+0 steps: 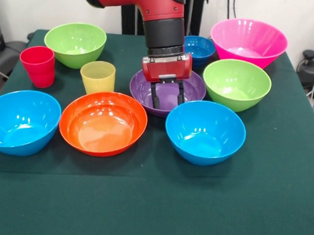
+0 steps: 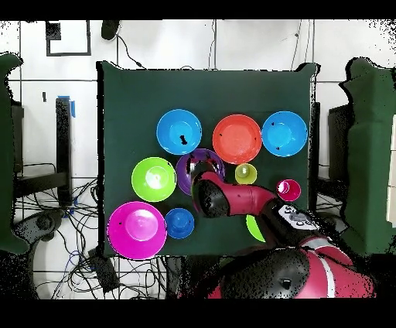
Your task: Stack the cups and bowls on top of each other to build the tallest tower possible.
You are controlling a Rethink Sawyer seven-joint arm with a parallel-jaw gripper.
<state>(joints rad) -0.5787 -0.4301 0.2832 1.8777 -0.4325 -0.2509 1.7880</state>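
Note:
My gripper (image 1: 167, 97) is open, and its fingertips (image 1: 155, 99) hang inside the purple bowl (image 1: 193, 88) at the table's middle, holding nothing. In the overhead view the gripper (image 2: 203, 165) covers part of the purple bowl (image 2: 188, 173). Around it stand the orange bowl (image 1: 103, 122), two light blue bowls (image 1: 21, 122) (image 1: 205, 131), two lime green bowls (image 1: 75, 43) (image 1: 236, 84), the big pink bowl (image 1: 248, 40) and the small dark blue bowl (image 1: 199, 48). The yellow cup (image 1: 97, 76) and red cup (image 1: 37, 65) stand upright. No tower shows; every piece stands alone.
The green table cloth (image 1: 247, 206) has open room along its front edge in the front view. My arm (image 2: 240, 197) reaches in from the overhead view's bottom and hides part of one lime green bowl (image 2: 254, 227). Cables lie on the floor around the table.

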